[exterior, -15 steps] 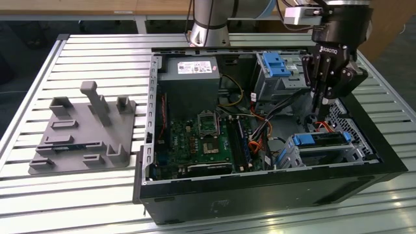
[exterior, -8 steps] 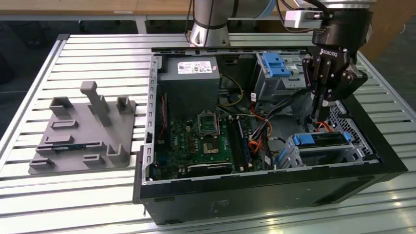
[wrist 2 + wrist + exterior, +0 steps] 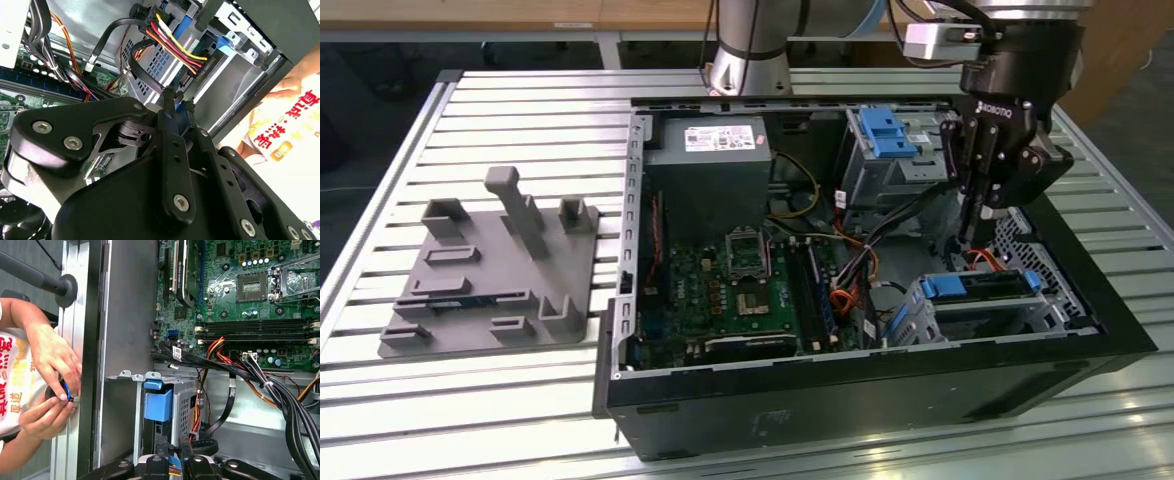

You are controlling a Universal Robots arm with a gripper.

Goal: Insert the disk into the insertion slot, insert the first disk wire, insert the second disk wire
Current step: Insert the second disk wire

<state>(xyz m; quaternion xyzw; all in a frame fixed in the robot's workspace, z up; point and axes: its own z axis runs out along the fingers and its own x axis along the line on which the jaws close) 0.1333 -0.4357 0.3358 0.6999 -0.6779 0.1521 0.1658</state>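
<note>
The disk [image 3: 981,288], in its blue carrier, lies inside the insertion slot [image 3: 1014,318], the low grey cage at the exterior view's right of the open computer case. The carrier's blue end [image 3: 158,405] and the cage's perforated wall [image 3: 186,405] appear in the first wrist view. My gripper [image 3: 974,240] hangs just above the disk's rear end. Its fingers [image 3: 170,100] stand almost together, and a black disk wire [image 3: 142,75] curves up to the tips. A connector with red, yellow and black wires [image 3: 180,50] sits at the cage's back. My gripper [image 3: 172,442] pinches beside a black cable loop [image 3: 205,445].
A taller grey bay with a blue latch [image 3: 887,135] stands behind the gripper. The motherboard [image 3: 734,290] and loose cable bundles [image 3: 270,385] fill the case floor. A person's hands [image 3: 50,385] hold a small part just outside the case wall. A grey pegged fixture [image 3: 494,270] lies at the exterior view's left.
</note>
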